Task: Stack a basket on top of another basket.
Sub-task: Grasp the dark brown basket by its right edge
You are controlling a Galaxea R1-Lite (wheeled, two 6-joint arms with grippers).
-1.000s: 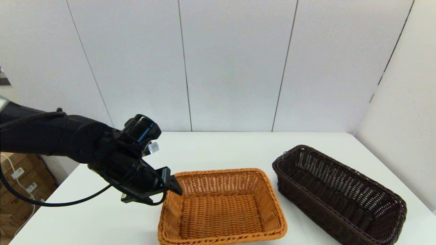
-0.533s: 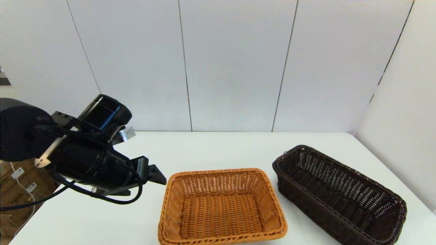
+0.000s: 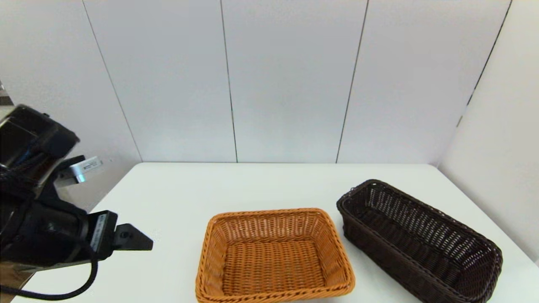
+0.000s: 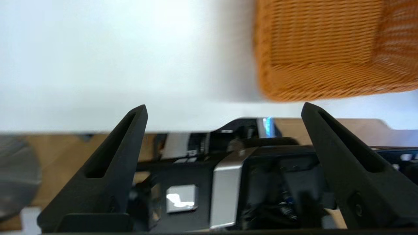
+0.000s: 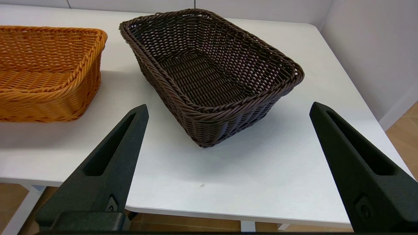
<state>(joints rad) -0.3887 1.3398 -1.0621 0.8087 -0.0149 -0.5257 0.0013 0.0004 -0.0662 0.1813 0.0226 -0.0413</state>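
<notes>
It looks like a robot test lab: a bare white table stands against plain white wall panels, with cardboard boxes beside it.

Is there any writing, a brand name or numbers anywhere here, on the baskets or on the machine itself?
No text can be read.
White sticker on the left gripper: there is print on it, too small to make out.
Small silvery tag higher on the same arm: too small to read.
Orange-tan basket: no label shows.
Dark brown basket: no label shows.
White table: no markings.
</notes>
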